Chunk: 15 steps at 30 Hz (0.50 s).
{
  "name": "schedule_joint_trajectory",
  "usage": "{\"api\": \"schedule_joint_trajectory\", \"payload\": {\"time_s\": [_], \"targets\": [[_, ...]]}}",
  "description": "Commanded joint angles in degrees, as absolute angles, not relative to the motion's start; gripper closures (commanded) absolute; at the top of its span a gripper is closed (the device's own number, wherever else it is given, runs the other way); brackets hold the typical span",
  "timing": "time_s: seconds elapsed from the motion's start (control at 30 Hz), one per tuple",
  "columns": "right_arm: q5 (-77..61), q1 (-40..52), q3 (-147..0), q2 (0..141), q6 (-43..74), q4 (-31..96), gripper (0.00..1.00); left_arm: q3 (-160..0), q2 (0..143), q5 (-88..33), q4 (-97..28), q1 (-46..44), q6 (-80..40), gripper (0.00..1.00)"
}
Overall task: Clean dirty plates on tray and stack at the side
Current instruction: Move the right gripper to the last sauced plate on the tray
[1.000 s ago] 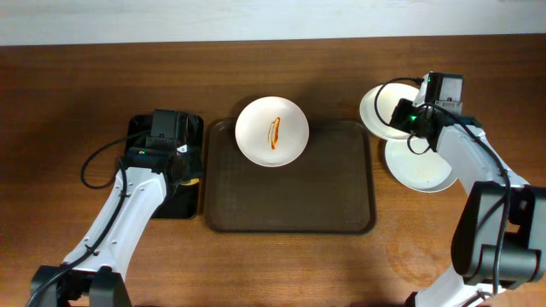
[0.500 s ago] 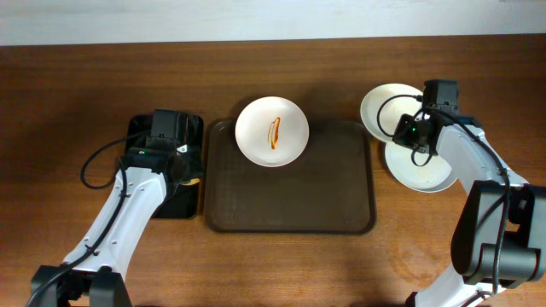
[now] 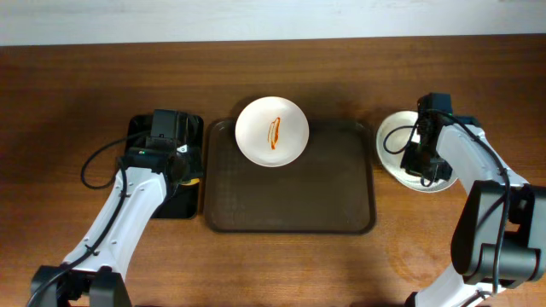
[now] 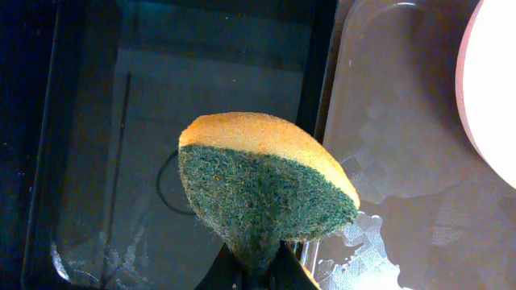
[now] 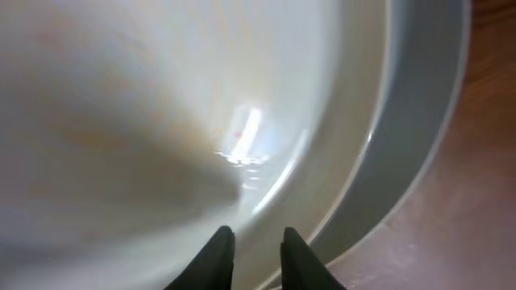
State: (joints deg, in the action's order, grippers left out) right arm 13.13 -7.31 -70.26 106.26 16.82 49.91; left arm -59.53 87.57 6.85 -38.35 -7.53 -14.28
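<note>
Right hand (image 5: 256,242) straddles the rim of a clean white plate (image 5: 121,97) lying on a second plate (image 5: 427,105), on the table (image 3: 256,68) just right of the brown tray (image 3: 290,205). A third plate (image 3: 290,128), streaked orange-red, rests across the tray's far rim. Left hand (image 4: 256,272) clamps a sponge (image 4: 266,189) above the black tray (image 4: 97,121).

Three plates (image 3: 271,130), two trays (image 3: 290,200) and one sponge (image 4: 266,181) are counted.
One smeared plate is seen at 12 o'clock on the brown tray (image 3: 256,213), two plain plates (image 3: 397,136) stacked at its 3 o'clock, one black tray (image 3: 175,207) at 9.
</note>
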Motion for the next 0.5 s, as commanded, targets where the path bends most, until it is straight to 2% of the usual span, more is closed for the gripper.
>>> {"api": "schedule_joint_trajectory", "payload": {"time_s": [0.0,0.07,0.17,0.2,0.3,0.33,0.47], "targets": [[18.31,-8.8,-70.61,106.89,20.58,51.64,0.78,-59.31,86.46,6.44,-38.22,-7.33,-13.39,1.0],[17.04,-11.11,-70.63,106.87,21.71,52.07,0.77,-59.31,86.46,6.44,-38.22,-7.33,-13.39,1.0],[9.72,-11.22,-71.72,105.38,14.76,52.07,0.75,-59.31,86.46,6.44,-38.24,-7.33,-13.39,1.0],[5.74,-10.66,-72.84,104.07,13.91,52.07,0.7,-59.31,86.46,6.44,-38.22,-7.33,-13.37,1.0],[-18.48,-6.7,-79.05,100.31,8.47,51.51,0.63,-59.31,86.46,6.42,-38.26,-7.33,-13.37,1.0],[-23.83,-5.13,-79.96,100.31,8.29,50.35,0.54,-59.31,86.46,6.42,-38.22,-7.33,-13.37,1.0],[-27.33,3.14,-79.88,102.28,8.34,43.94,0.53,-59.31,86.46,6.13,-38.22,-7.35,-13.39,1.0]]}}
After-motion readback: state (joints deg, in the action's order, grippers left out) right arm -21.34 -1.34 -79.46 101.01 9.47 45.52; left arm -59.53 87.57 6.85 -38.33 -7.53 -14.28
